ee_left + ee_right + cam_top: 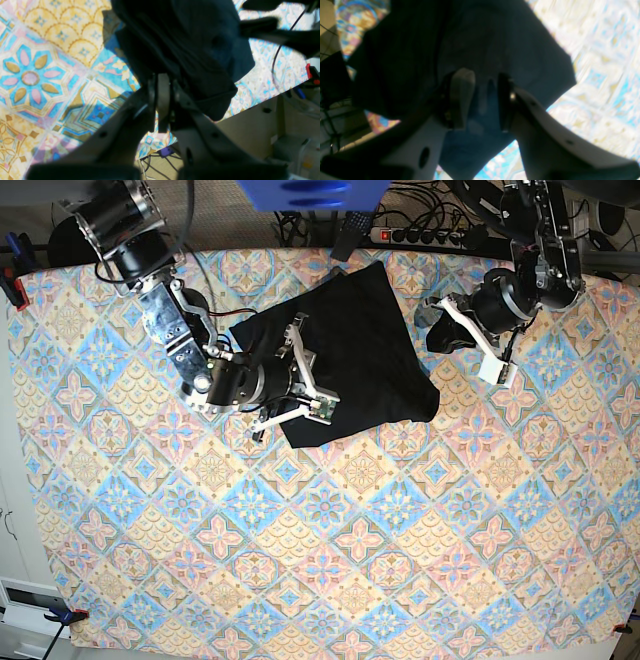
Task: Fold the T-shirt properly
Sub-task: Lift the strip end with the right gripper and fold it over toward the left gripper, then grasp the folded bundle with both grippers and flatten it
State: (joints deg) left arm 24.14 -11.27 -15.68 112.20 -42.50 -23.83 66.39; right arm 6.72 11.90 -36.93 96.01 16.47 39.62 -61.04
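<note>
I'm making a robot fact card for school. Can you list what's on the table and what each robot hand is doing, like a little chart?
Garment: black T-shirt, mostly lying on the table
Table cover: colourful patterned cloth
Left gripper: shut, holding nothing
Right gripper: jaws apart over the body of the shirt; held or not, can't tell
Fold: not finished yet

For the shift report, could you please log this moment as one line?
left gripper: shut and empty, lifted | right gripper: jaws apart above T-shirt body | table: shirt partly folded
</note>
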